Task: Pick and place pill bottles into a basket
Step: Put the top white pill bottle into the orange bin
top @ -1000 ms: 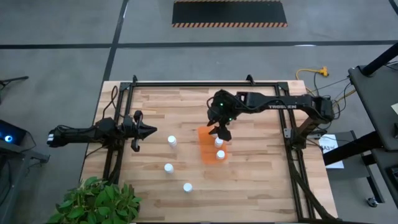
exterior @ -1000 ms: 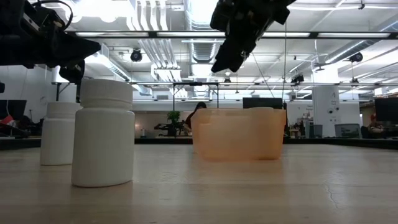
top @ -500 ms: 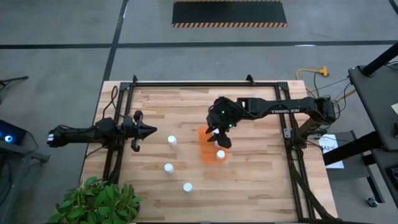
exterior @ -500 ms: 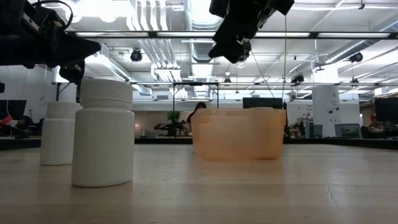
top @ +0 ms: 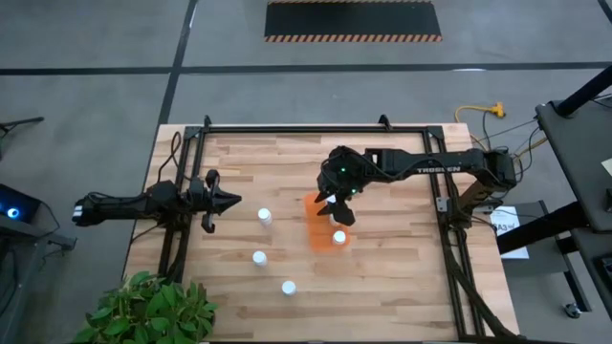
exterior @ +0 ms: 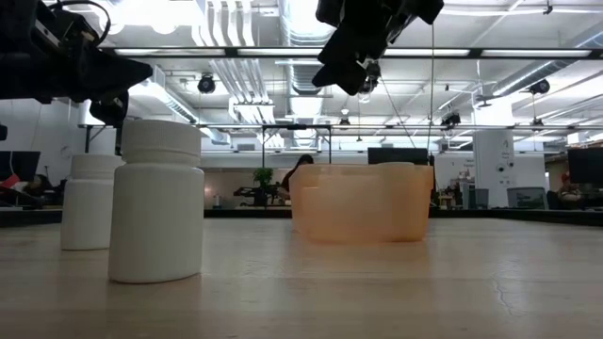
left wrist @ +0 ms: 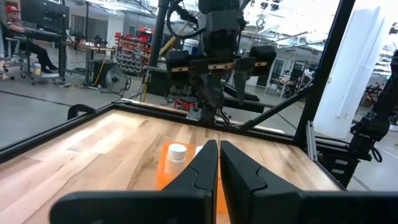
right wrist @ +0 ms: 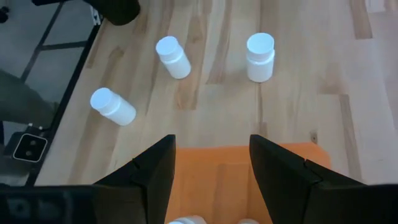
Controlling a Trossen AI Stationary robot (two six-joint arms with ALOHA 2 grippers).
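Fingers of my right gripper (top: 338, 208) stand apart with nothing between them, hanging over the small bright orange rectangular plastic basket (top: 316, 235) mid-table. White capped bottles sit inside it (top: 338, 237); three more small white cylindrical pill bottles (top: 265, 217) stand on the wood near my left gripper (top: 229, 201), which is closed tight and empty.

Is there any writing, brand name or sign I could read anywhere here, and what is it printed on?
"TROSSEN": white letters along the right arm, just legible in the high view.
White sheet by the table's right edge: bears print, too small to read.
Pill bottles: no label shows.
Basket: plain orange, no text.
Signs in the room behind: too blurred to read.
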